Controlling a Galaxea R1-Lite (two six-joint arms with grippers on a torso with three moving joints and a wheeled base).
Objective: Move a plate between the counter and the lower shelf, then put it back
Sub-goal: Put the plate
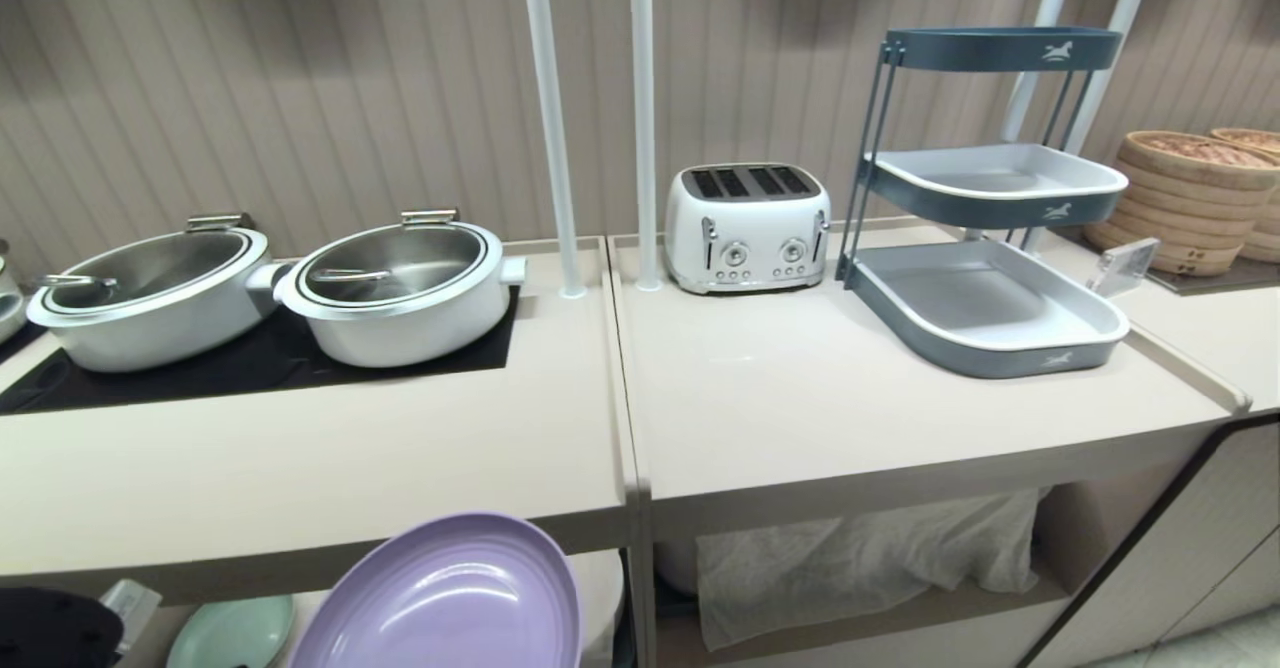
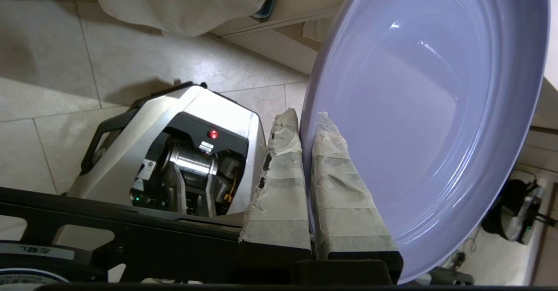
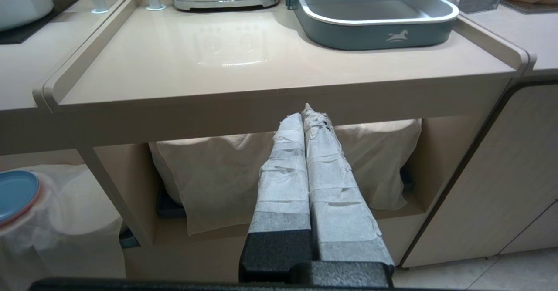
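The lilac plate (image 1: 440,598) hangs tilted in the air just in front of the counter (image 1: 800,398) front edge, at the level of the lower shelf (image 1: 900,618). My left gripper (image 2: 305,116) is shut on the rim of the plate (image 2: 427,108), one taped finger on each face, with floor tiles below. The gripper itself does not show in the head view. My right gripper (image 3: 305,112) is shut on nothing and hangs before the counter (image 3: 218,64) edge, facing the lower shelf (image 3: 436,212).
Two lidded pots (image 1: 400,288) sit on a black cooktop, with a white toaster (image 1: 745,228), a blue-grey tiered rack (image 1: 990,308), bamboo steamers (image 1: 1190,198) and two white poles (image 1: 645,118). A mint plate (image 1: 230,633) and blue plate (image 3: 15,193) lie low; cloth bundles (image 3: 226,177) fill the shelf.
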